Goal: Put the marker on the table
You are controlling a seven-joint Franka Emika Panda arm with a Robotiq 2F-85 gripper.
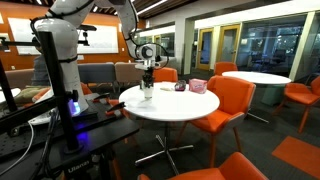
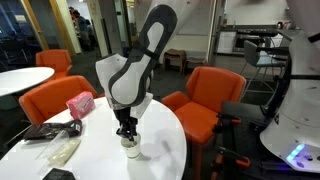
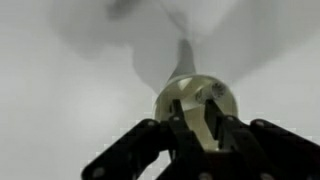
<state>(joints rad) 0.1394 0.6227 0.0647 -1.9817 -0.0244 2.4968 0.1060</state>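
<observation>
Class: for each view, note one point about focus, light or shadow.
Wrist view: blurred throughout; end effector dark against the pale table, soft shadows fanning out beyond the cup. Both exterior views: sharper, table evenly lit; in an exterior view a violet light glows at the edge.

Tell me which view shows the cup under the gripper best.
An exterior view: the cup sits side-on on the table, just under the gripper. In an exterior view, the cup is tiny. The wrist view shows its blurred rim and inside, close up.
</observation>
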